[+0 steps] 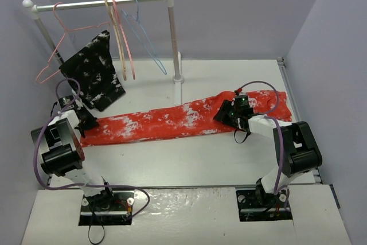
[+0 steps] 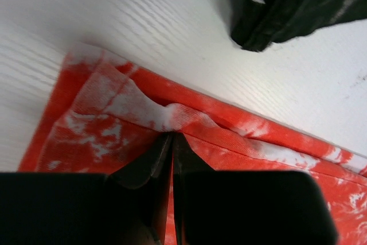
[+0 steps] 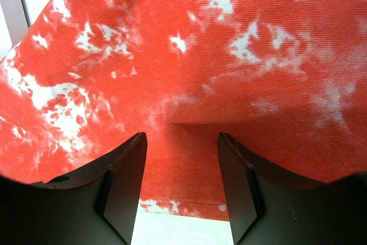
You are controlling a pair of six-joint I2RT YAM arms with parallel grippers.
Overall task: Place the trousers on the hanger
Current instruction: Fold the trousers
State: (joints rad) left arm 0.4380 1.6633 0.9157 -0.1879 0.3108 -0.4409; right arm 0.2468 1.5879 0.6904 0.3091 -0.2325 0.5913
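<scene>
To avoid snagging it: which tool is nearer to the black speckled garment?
Left. The left tool, shut on one end of the trousers, sits just beside the black garment; the right tool is open over their middle part.

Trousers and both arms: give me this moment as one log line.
trousers: flat on table | left gripper: shut on trousers edge | right gripper: open, low over trousers | hanger: on rail, bare

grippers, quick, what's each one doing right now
left gripper: closed, pinching the trousers edge
right gripper: open, jaws over the trousers, holding nothing
</scene>
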